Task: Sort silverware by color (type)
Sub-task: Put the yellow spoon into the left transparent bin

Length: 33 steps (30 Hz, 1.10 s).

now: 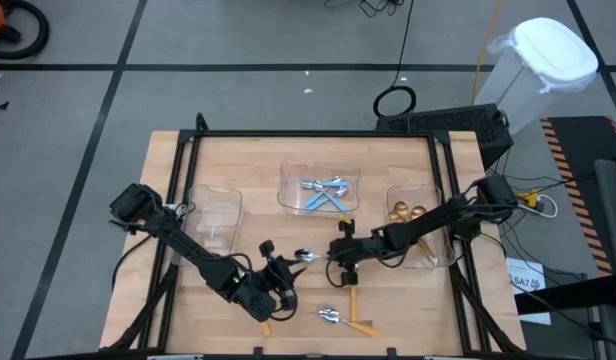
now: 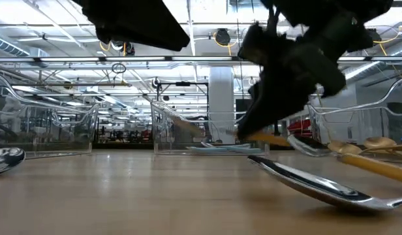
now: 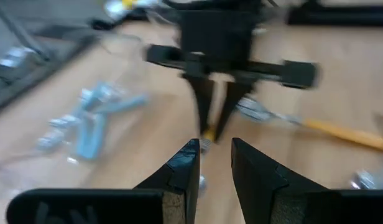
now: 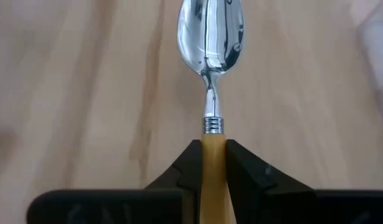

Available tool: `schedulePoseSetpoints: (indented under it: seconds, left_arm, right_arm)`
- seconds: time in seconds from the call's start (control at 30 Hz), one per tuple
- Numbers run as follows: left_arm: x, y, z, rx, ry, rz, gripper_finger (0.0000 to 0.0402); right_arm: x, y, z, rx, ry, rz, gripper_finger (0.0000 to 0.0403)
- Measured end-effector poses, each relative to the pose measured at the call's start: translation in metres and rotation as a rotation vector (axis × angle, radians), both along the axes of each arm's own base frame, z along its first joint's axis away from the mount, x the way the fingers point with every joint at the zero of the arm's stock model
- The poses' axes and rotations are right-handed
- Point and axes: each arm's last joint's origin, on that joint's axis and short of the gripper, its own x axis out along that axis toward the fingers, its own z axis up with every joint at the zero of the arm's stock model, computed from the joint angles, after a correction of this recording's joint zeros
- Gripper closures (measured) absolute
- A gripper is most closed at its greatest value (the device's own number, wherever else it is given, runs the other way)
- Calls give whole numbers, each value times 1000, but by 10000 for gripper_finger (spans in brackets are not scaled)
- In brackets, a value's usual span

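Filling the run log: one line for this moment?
right gripper: shut on orange-handled silver spoon | left gripper: empty, facing it | blue-handled spoons: middle clear tray

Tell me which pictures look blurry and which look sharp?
Left wrist view: smeared, the blue-handled spoons and right gripper soft. Right wrist view: crisp, the orange-handled spoon mirror-bright between the fingers. Low view: dark blurred arms, ceiling lights glaring.

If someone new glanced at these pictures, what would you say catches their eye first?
Most striking is the right gripper near the table's middle, jaws closed on the orange-handled spoon. The left gripper sits just across from it, toward the front edge. Behind them, blue-handled spoons lie in the middle clear tray, and gold spoons in the right one.
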Motion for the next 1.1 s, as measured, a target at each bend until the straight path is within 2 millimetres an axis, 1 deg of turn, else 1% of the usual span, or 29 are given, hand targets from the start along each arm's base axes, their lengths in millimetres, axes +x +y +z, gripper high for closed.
schedulePoseSetpoints:
  seconds: [0.13, 0.33, 0.47, 0.57, 0.7, 0.9, 1.03, 1.1]
  left_arm:
    - [-4, -6, 5, 83, -85, 83, 309]
    - [-9, -18, 13, 150, -171, 128, 309]
    - [-7, -19, 18, 140, -205, 130, 309]
    - [-3, -17, 22, 124, -232, 137, 309]
    - [-1, -18, 25, 102, -249, 114, 309]
    - [1, -21, 27, 40, -255, 31, 309]
    - [4, -24, 32, 32, -266, -49, 305]
    - [5, -26, 35, 27, -281, -80, 291]
  right_arm:
    - [-5, -1, 21, -15, -61, -57, 361]
    - [-20, 1, 61, -86, -199, -144, 361]
    - [-29, 8, 88, -117, -344, -179, 361]
    - [-30, 18, 101, -137, -459, -178, 361]
    - [-32, 34, 115, -124, -602, -126, 361]
    - [-34, 57, 125, -110, -757, -50, 361]
    - [-33, 66, 124, -112, -795, -25, 361]
    - [-31, 68, 121, -114, -800, -21, 361]
